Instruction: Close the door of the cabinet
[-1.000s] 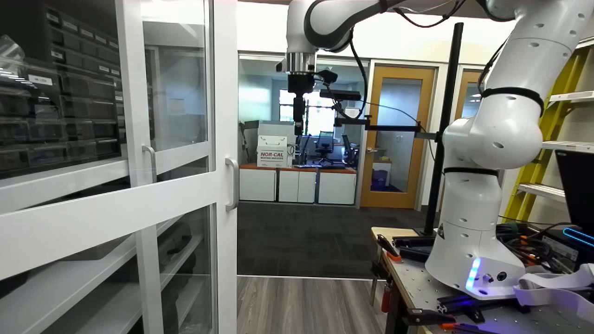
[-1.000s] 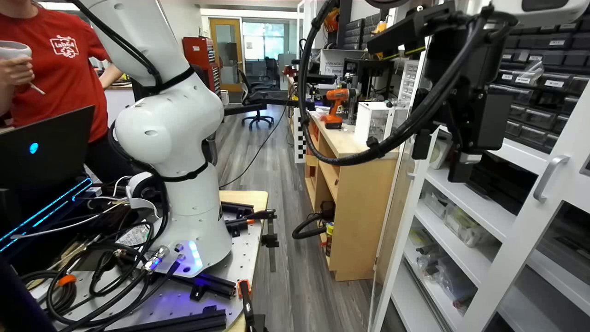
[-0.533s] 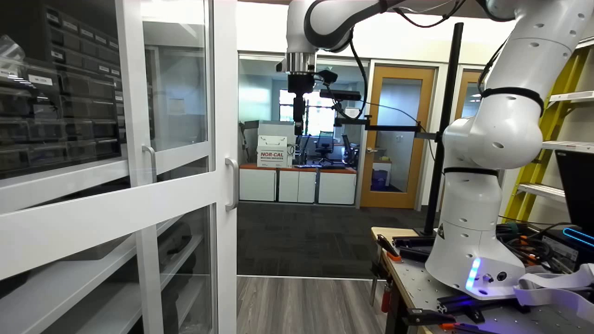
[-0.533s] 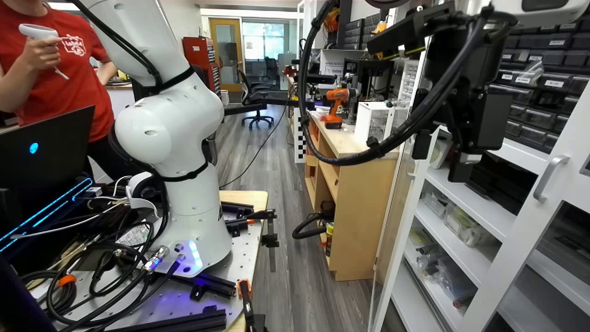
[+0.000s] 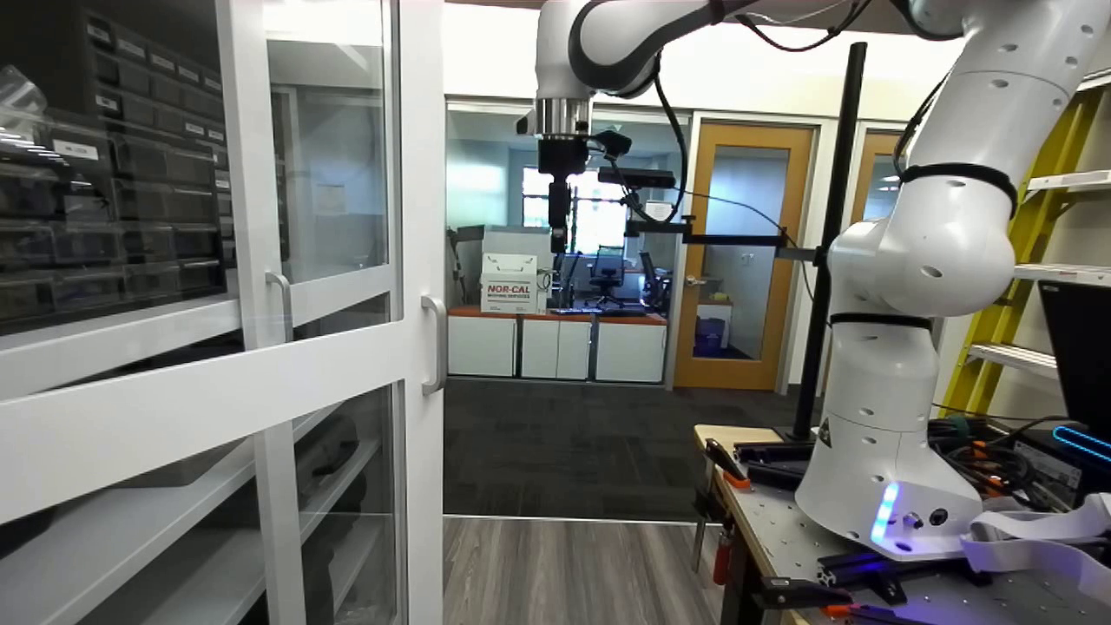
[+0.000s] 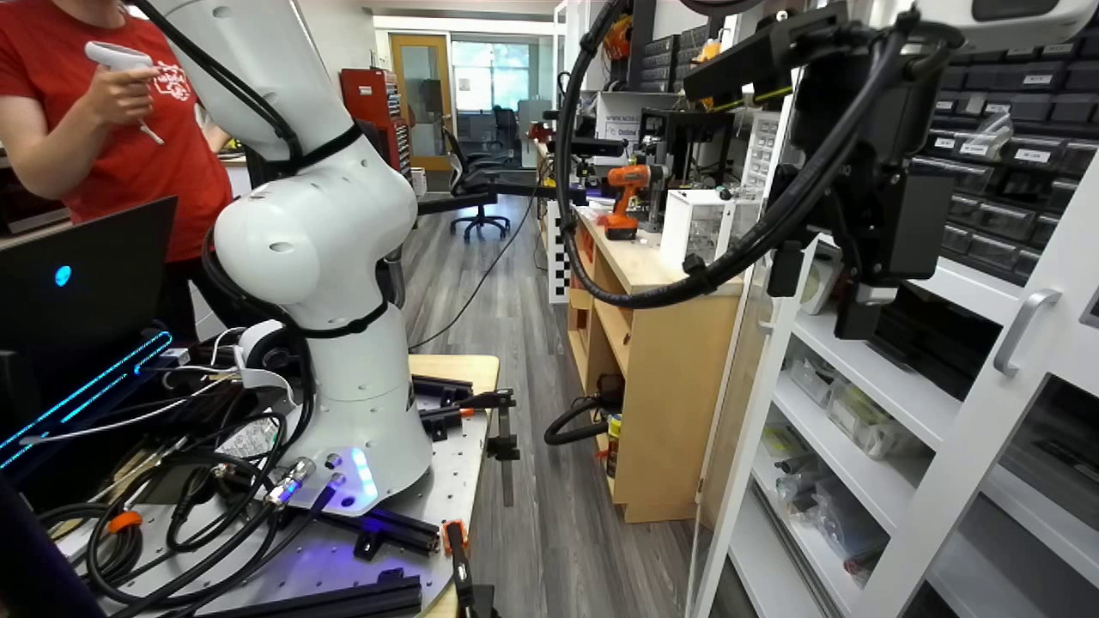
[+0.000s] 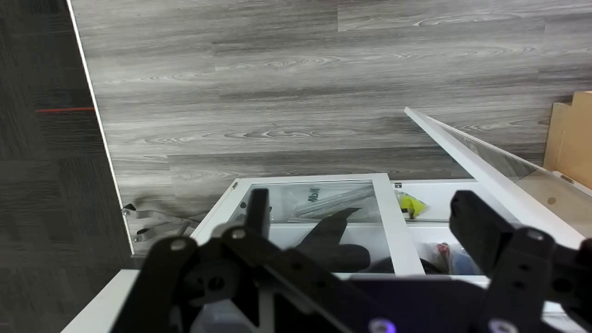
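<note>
The white-framed glass door [image 5: 424, 486] with the curved gray metal pull handle [image 5: 437, 345] is sitting open, swung out at an angle from the front of the big white shelving cabinet [image 6: 876, 369], and an exterior view looks right through its panes. Its twin, a second white-framed glass door [image 6: 955, 476] with a handle of its own, looks closed over the neighboring half. In the gap between the two you get shelves with clear plastic bins [image 6: 863, 421], some bagged bits, and a bank of black small-parts drawers [image 6: 1004, 219] up higher. The black two-finger gripper [image 7: 360, 201] points straight down, and the wrist view shows its fingers [image 7: 257, 210] spread well apart; in an exterior view there's a visible gap between it and the open door. It hangs off a white jointed robot arm [image 5: 881, 382] bolted to a metal-topped table [image 5: 772, 525], which also has a black laptop [image 6: 77, 266] with a blue glow strip. Past that, someone in a red T-shirt [image 6: 163, 184] is holding up a white handheld controller [image 6: 118, 57]. Beside the open door there's a pale wooden workbench [image 6: 674, 403] with an orange cordless drill [image 6: 627, 178] on top. Gray wood-look plank floor [image 7: 277, 69] underneath, plus a yellow ladder with white steps [image 5: 1072, 180] in the background.
</note>
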You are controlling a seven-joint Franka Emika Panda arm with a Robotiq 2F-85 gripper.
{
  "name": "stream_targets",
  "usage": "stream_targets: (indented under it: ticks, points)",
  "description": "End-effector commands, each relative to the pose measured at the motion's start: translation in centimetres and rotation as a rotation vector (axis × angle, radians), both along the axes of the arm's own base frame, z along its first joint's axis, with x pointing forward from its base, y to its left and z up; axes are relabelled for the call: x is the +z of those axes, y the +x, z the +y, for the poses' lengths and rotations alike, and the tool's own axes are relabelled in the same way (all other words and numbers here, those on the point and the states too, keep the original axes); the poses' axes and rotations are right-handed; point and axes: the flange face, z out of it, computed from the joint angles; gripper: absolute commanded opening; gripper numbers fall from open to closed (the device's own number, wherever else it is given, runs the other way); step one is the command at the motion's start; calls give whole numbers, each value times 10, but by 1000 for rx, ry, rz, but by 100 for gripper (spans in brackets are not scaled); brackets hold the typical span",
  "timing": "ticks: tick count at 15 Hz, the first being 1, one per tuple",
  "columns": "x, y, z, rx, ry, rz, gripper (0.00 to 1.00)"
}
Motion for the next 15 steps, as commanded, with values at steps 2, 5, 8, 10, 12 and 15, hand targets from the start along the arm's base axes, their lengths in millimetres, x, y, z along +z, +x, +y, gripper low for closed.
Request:
stream_targets:
  ticks: [2,5,8,10,12,15]
  points:
    - [1,0,0,0,0,1,100]
    - [1,0,1,-1,-2,-1,100]
    - [1,-2,10,-33,-4,-8,100]
    - [-1,-3,21,-69,2,-9,100]
    - [-4,-3,33,-110,10,-8,100]
    - [-7,0,50,-188,18,-17,100]
